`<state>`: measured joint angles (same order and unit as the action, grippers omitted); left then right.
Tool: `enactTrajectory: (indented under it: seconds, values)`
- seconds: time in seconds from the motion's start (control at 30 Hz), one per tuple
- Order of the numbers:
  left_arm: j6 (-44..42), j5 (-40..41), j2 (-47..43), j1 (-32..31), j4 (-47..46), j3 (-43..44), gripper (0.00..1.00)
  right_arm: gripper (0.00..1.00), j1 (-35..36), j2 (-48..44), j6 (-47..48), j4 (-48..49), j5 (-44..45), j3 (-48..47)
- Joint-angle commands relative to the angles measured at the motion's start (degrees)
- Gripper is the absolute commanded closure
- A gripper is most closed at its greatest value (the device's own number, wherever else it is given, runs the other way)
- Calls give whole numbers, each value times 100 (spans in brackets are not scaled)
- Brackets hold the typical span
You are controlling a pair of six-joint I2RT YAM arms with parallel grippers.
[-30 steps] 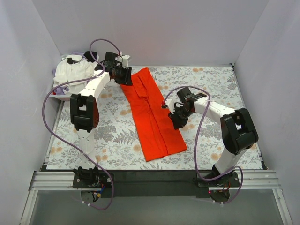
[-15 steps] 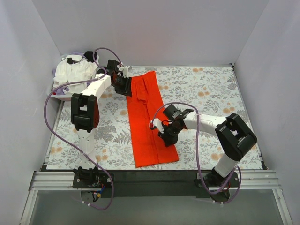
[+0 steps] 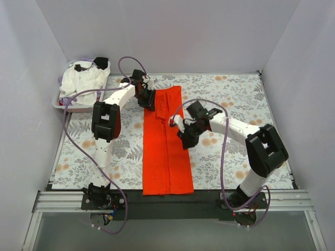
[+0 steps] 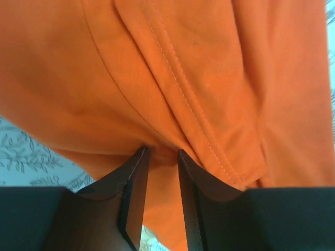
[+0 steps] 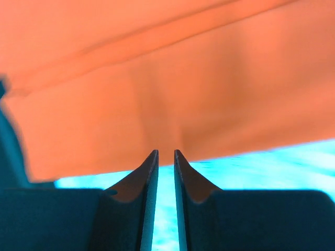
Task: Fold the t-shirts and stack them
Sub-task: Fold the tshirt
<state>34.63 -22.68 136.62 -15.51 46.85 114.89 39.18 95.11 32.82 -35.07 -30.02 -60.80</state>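
Start at the near edge. The bright orange-red cloth t-shirt (image 3: 157, 157) lies folded into a long narrow strip on the grey-and-orange floral patterned cloth (image 3: 235, 99) that covers the worktop. Its near end reaches that edge, a little left of centre, and the strip runs straight toward the middle of the far edge. A crease runs down its length, and you cannot tell how many layers lie under it.

Halfway up the strip, on its right edge, sits your right gripper (image 3: 184, 140). Its body hides the cloth directly beneath it. In the blurred wrist view the two dark fingers (image 5: 149, 172) stand almost together, and their tips reach the shirt's edge. A faint crease rises from them, and only a thin slit shows between them.

Farther on, at the strip's far left corner, your left gripper (image 3: 150, 102) covers that corner from above. In its wrist view the fingers (image 4: 137, 172) are drawn narrow, with a bunched fold of stitched hem pinched between them. The rest of the shirt fills that view and runs out of it.

In the far left corner a pale shallow basket (image 3: 58, 104) holds the white cloth t-shirts (image 3: 84, 82) in a rumpled heap. You cannot count them. A purple cable (image 3: 78, 95) from the left arm crosses the heap. The dark bits on top of the heap are too small to identify.
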Motion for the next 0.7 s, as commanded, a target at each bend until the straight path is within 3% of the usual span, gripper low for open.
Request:
enactTrajectory:
  seconds: [0.0, 0.13, 0.3, 0.47, 0.67]
  values:
    - [122, 26, 267, -58, 88, 489, 73, 76, -630, 428, -284, 97, 188, -1011]
    - [140, 132, 716, -58, 70, 1078, 74, 79, -1096, 1421, -969, 106, 418, -2574]
    - [246, 281, 551, -58, -176, 1361, 72, 82, -1228, 2090, -1023, 202, 953, -3333]
    - [62, 238, -598, -40, -431, 404, 69, 82, -1264, 2371, -1155, 343, 893, -3825]
    - [-53, 18, -1137, -31, -238, -676, 68, 85, -1044, 2766, -1146, 466, 1007, -4115]
